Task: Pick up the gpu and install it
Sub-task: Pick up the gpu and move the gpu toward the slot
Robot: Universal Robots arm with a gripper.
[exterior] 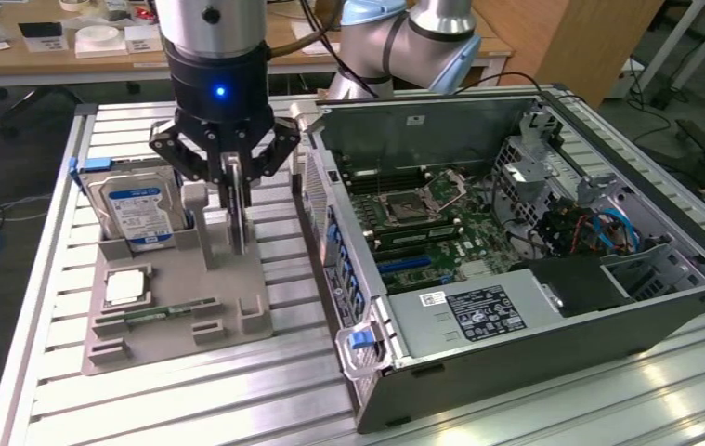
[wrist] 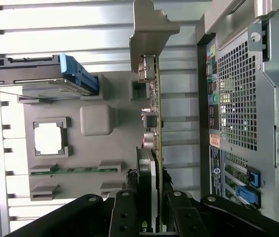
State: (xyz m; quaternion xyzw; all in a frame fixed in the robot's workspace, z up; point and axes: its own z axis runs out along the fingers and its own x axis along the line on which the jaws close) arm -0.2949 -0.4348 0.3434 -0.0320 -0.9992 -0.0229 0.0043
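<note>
Black gripper (exterior: 233,190) clamps the gpu (exterior: 243,232), one finger on each face. The card stands upright on edge between them, over the grey tray (exterior: 166,336).

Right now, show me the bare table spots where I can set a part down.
Free: table slats between the grey parts tray and the edge nearest the exterior camera; also the strip beyond the hard drive. Crowded: the narrow gap between tray and computer case, beside the gpu clamped by the gripper.
</note>
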